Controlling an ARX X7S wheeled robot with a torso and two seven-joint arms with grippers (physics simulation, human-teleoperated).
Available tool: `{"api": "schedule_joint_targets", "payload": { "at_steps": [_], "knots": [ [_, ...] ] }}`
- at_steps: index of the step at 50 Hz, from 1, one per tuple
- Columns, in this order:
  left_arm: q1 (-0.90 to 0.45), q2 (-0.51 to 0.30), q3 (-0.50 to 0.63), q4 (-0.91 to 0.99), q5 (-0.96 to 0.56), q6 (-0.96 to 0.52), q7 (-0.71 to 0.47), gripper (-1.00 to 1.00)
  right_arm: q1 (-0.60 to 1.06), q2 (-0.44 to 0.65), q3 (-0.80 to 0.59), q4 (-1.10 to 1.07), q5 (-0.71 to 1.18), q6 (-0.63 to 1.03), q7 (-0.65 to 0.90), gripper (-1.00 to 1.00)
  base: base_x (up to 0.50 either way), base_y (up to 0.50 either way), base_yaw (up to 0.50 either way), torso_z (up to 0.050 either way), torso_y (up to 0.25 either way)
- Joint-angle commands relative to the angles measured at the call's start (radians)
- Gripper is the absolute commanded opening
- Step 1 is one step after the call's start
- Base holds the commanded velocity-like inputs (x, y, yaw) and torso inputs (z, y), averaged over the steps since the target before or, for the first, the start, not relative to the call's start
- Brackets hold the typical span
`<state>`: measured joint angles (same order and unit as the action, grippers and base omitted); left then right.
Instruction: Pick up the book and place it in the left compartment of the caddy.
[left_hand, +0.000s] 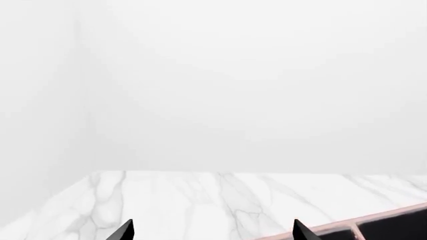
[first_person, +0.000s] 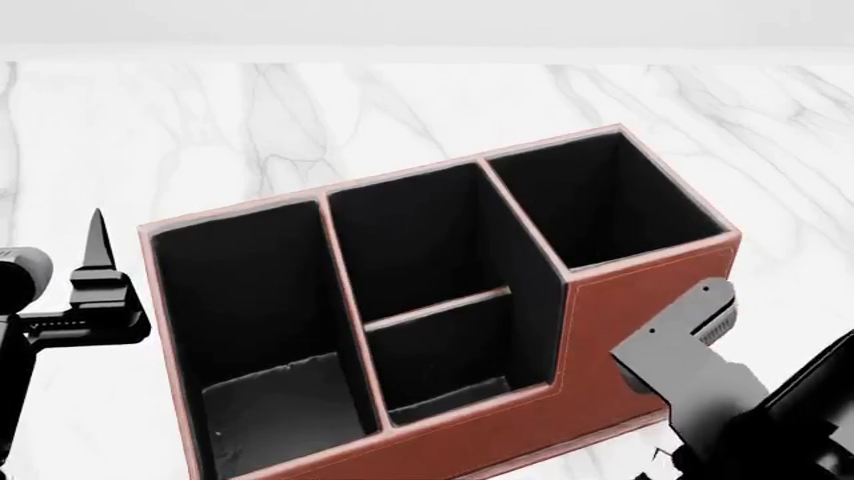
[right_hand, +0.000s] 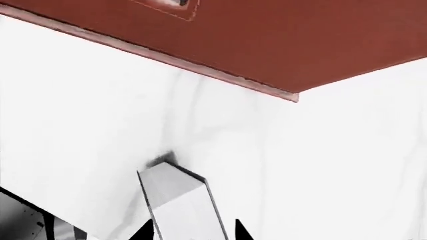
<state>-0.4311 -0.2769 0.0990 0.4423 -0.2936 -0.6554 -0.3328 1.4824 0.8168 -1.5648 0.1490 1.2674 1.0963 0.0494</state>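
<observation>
The caddy (first_person: 641, 300) is reddish-brown with a black inside and fills the middle of the head view. Its left compartment (first_person: 247, 300) is the long narrow bay, and nothing lies in it. In the right wrist view the book (right_hand: 180, 200) shows its white page edges between thin dark covers. It points down at the table beside the caddy's outer wall (right_hand: 267, 45). My right gripper (right_hand: 192, 231) is shut on the book, one fingertip on each cover. My left gripper (left_hand: 212, 231) is open and holds nothing. It hangs just left of the caddy (first_person: 100, 270), near a corner of the caddy (left_hand: 393, 225).
The white marble table (first_person: 400, 100) runs on behind and around the caddy to a plain white wall (left_hand: 233, 90). My right arm (first_person: 694, 370) sits low at the caddy's front right corner and hides the book in the head view.
</observation>
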Motion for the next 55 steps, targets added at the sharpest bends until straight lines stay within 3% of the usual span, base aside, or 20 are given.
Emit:
{"api": "schedule_joint_targets", "payload": {
  "at_steps": [1, 22, 36, 55],
  "knots": [
    [-0.003, -0.004, 0.005, 0.006, -0.001, -0.002, -0.007, 1.0, -0.117, -0.014, 0.167, 0.088, 0.269, -0.127, 0.075, -1.0, 0.0, 0.0, 0.0, 0.0, 0.0],
    [0.001, -0.011, 0.004, 0.002, -0.009, 0.007, -0.013, 1.0, -0.114, -0.064, 0.214, 0.187, 0.387, -0.115, 0.171, -1.0, 0.0, 0.0, 0.0, 0.0, 0.0],
    [0.001, -0.015, 0.002, 0.011, -0.019, 0.0, -0.019, 1.0, -0.061, -0.051, 0.233, 0.128, 0.476, -0.042, 0.262, -1.0, 0.0, 0.0, 0.0, -0.001, 0.0],
    [-0.003, -0.021, -0.001, 0.008, -0.029, -0.001, -0.023, 1.0, 0.21, -0.078, 0.288, 0.054, 0.725, 0.124, 0.482, -1.0, 0.0, 0.0, 0.0, 0.0, 0.0]
  ]
}}
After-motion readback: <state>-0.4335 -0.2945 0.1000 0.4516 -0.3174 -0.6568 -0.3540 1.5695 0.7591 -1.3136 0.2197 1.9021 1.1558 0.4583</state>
